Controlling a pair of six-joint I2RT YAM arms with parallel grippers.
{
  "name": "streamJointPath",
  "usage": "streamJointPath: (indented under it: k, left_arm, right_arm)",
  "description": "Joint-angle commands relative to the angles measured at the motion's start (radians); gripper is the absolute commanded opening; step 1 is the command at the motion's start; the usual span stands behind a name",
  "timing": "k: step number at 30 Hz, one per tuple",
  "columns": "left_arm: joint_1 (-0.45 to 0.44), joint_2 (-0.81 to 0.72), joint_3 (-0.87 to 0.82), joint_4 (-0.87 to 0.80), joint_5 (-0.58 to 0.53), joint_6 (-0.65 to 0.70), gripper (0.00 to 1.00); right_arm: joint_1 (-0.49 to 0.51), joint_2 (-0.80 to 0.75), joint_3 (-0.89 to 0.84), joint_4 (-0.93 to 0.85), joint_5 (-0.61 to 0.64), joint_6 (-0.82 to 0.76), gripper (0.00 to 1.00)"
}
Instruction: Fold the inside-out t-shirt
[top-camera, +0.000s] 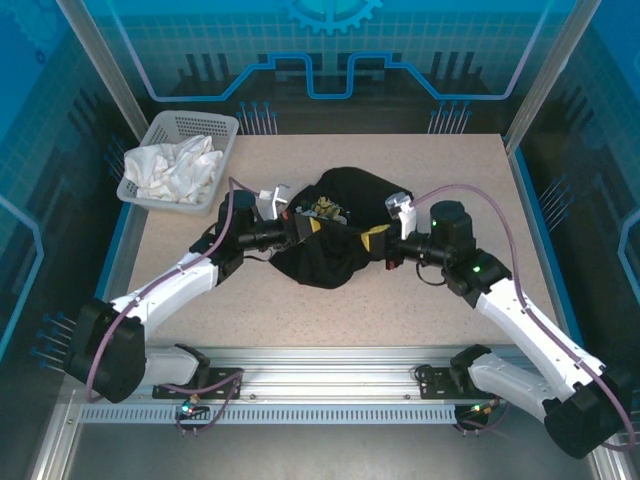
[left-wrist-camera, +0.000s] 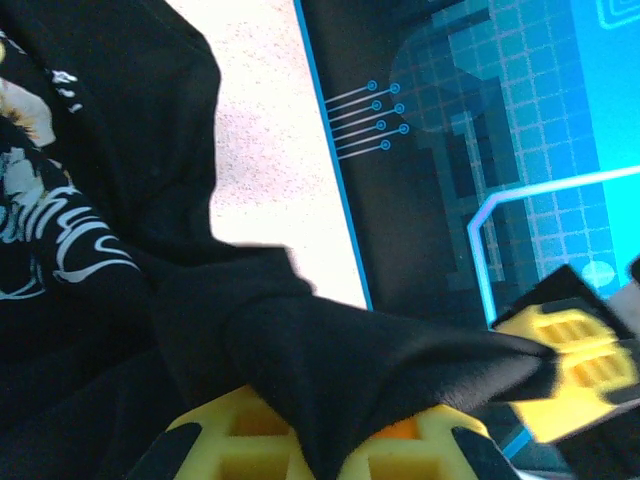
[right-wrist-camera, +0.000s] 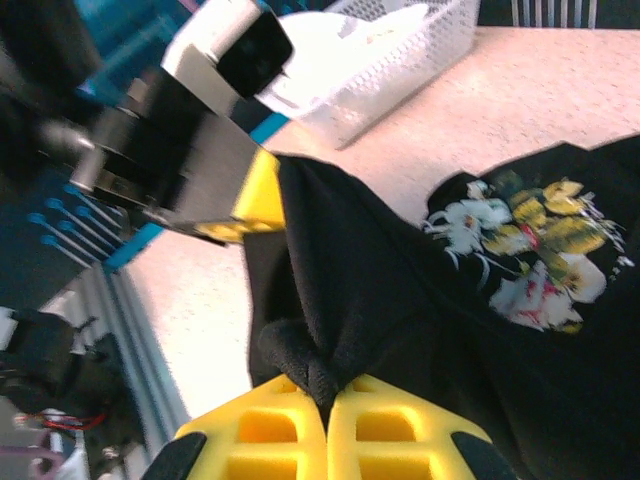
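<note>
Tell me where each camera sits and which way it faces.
Top external: above and behind both arms, looking down on them and the t-shirt.
Left wrist: looks rightward past its own left claw, shut on the t-shirt.
Right wrist: looks leftward past its own right claw toward the basket.
Shared: both wrist views show the print.

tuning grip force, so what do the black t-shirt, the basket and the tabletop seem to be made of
T-shirt: soft matte knit, probably cotton; it bunches and drapes in folds. Basket: pale rigid plastic by its look; thin lattice walls. Tabletop: hard, matte, speckled beige, perhaps laminate or stone composite.
</note>
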Motion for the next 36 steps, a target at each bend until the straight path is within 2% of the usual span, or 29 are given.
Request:
streamJointPath:
  k: [1, 4, 7, 8, 10, 12, 14, 18, 20, 22, 25, 29, 31, 33, 36]
  left_arm:
    - [0.022, 0.012, -0.007, -0.032, -0.049, 0.047, 0.03]
    - [0.022, 0.051, 0.005, -0.052, -0.036, 0.102, 0.08]
    - [0.022, 0.066, -0.023, 0.041, 0.018, 0.087, 0.15]
    - [0.022, 0.065, -0.027, 0.046, 0.021, 0.086, 0.19]
    - [0.021, 0.053, -0.024, -0.021, -0.015, 0.122, 0.35]
    - [0.015, 0.026, -0.010, -0.151, -0.116, 0.192, 0.47]
    - [-0.005, -0.018, 0.008, -0.292, -0.273, 0.274, 0.53]
    - [-0.118, -0.117, 0.049, -0.533, -0.668, 0.418, 0.64]
    - [-0.164, -0.150, 0.058, -0.585, -0.746, 0.445, 0.66]
    - [-0.202, -0.175, 0.058, -0.590, -0.722, 0.446, 0.68]
    - [-0.237, -0.169, 0.058, -0.556, -0.627, 0.436, 0.75]
    - [-0.240, -0.086, 0.082, -0.547, -0.622, 0.444, 0.77]
    - [-0.240, -0.034, 0.093, -0.522, -0.586, 0.457, 0.77]
    - [-0.240, 0.026, 0.105, -0.468, -0.490, 0.465, 0.69]
    - [-0.240, 0.063, 0.099, -0.322, -0.312, 0.490, 0.44]
  right_arm:
    - [-0.047, 0.033, 0.102, -0.013, -0.221, 0.051, 0.00]
    - [-0.049, 0.099, 0.102, 0.059, -0.286, 0.122, 0.00]
    - [-0.049, 0.143, 0.099, 0.077, -0.303, 0.132, 0.00]
    - [-0.049, 0.148, 0.096, 0.078, -0.299, 0.130, 0.00]
    - [-0.052, 0.151, 0.094, 0.087, -0.292, 0.128, 0.00]
    - [-0.052, 0.158, 0.100, 0.085, -0.290, 0.128, 0.00]
    - [-0.053, 0.168, 0.103, 0.079, -0.290, 0.122, 0.00]
    - [-0.055, 0.180, 0.100, 0.072, -0.276, 0.119, 0.00]
    - [-0.055, 0.185, 0.096, 0.078, -0.270, 0.121, 0.00]
    - [-0.054, 0.193, 0.096, 0.082, -0.268, 0.125, 0.00]
    - [-0.055, 0.199, 0.090, 0.091, -0.267, 0.129, 0.00]
    - [-0.055, 0.190, 0.087, 0.093, -0.267, 0.127, 0.00]
    - [-0.057, 0.183, 0.092, 0.074, -0.265, 0.115, 0.00]
    - [-0.062, 0.172, 0.094, 0.053, -0.259, 0.099, 0.00]
    - [-0.079, 0.150, 0.087, -0.010, -0.224, 0.040, 0.00]
